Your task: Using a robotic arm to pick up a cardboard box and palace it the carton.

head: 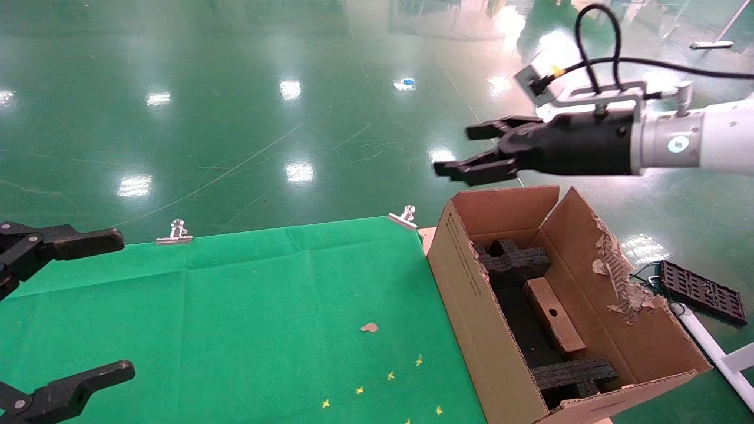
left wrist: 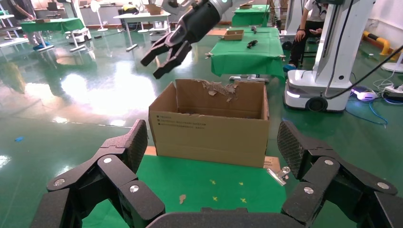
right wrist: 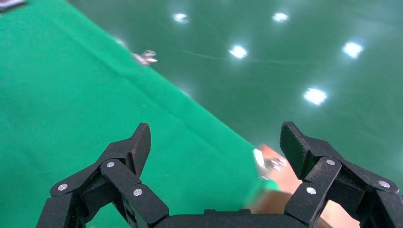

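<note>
Cardboard box (head: 554, 317) in carton (head: 471, 306), well below empty, spread R gripper (head: 471, 152).

Robotics lab: green floor (left wrist: 71, 95), wheeled robot bases (left wrist: 328, 61).

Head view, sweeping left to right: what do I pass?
Left black hand, open, at the table edge → green cloth-covered table → large brown corrugated carton holding the small slim brown cardboard box → flat black slotted tray on the floor.
</note>
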Robot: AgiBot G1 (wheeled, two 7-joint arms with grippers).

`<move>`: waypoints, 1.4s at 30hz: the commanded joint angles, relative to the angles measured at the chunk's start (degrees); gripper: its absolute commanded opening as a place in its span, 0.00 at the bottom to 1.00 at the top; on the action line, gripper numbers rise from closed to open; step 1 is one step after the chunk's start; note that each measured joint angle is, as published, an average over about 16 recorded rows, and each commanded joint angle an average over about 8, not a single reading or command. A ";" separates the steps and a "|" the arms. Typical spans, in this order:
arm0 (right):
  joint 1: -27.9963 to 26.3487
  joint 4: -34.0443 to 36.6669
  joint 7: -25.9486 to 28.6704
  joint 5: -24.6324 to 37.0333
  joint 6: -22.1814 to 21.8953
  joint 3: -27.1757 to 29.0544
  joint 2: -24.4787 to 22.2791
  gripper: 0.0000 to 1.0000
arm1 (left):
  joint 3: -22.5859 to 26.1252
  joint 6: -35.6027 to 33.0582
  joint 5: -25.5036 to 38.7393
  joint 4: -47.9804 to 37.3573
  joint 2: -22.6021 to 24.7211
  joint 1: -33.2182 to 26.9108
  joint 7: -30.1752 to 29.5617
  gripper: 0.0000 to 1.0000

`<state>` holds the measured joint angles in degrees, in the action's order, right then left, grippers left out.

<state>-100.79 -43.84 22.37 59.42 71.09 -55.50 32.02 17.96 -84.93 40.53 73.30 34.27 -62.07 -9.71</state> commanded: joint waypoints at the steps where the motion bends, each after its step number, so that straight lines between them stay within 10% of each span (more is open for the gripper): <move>1: 2.06 -1.56 -0.61 -0.92 0.77 2.07 0.16 1.00 | 0.00 0.00 0.00 0.00 0.00 0.00 0.00 1.00; 29: 30.84 -23.38 -9.13 -13.80 11.49 31.04 2.36 1.00 | 0.06 0.03 -0.04 0.00 -0.03 -0.02 0.03 0.99; 42: 40.80 -30.81 -11.93 -18.26 15.15 40.99 3.08 1.00 | 0.08 0.05 -0.07 -0.02 -0.04 0.00 0.05 0.67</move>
<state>-60.76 -74.10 10.63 41.46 85.96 -15.26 35.06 18.05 -84.89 40.47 73.29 34.23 -62.07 -9.67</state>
